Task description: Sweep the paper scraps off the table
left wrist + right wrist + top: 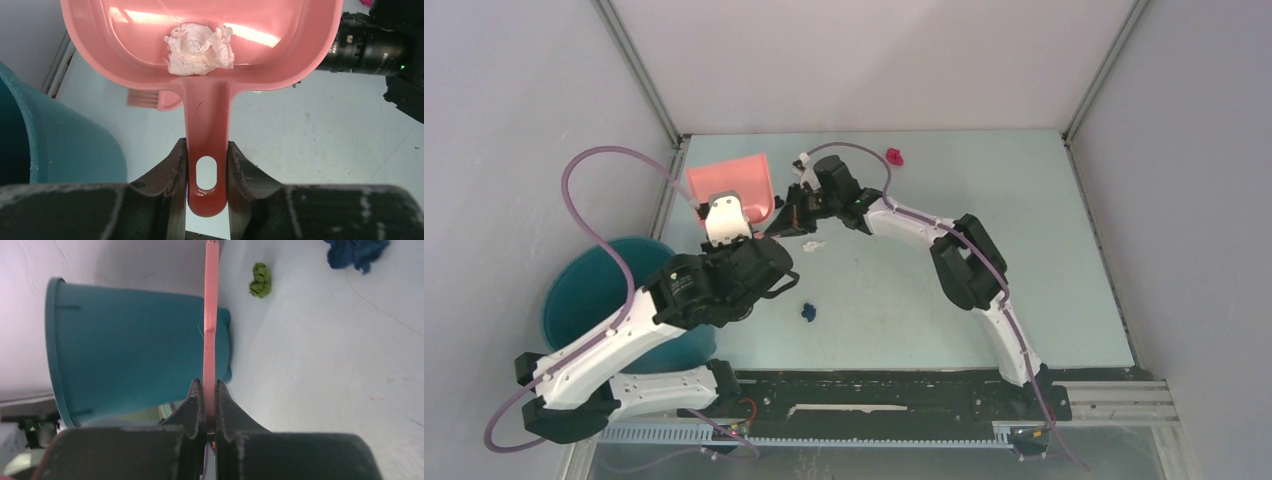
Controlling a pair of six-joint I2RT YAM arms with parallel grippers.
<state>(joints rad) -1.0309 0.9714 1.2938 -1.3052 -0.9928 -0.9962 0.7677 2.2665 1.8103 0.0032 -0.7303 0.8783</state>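
Grips the dustpan [125, 45] handle in the left end effector [207, 172], jaws partway closed on it. Pinches the thin brush handle [210, 315] in the right end effector [209, 400], jaws fully closed. Holds one white wad [200, 49] in the dustpan, near the far-left bench [1024, 260] corner. Shows paper scraps [813, 245] on the bench: magenta scrap [893, 156] at the far edge, dark blue scrap [808, 312] mid-bench. Offers open bench surface rightward; bucket [594, 290] beyond the left edge.
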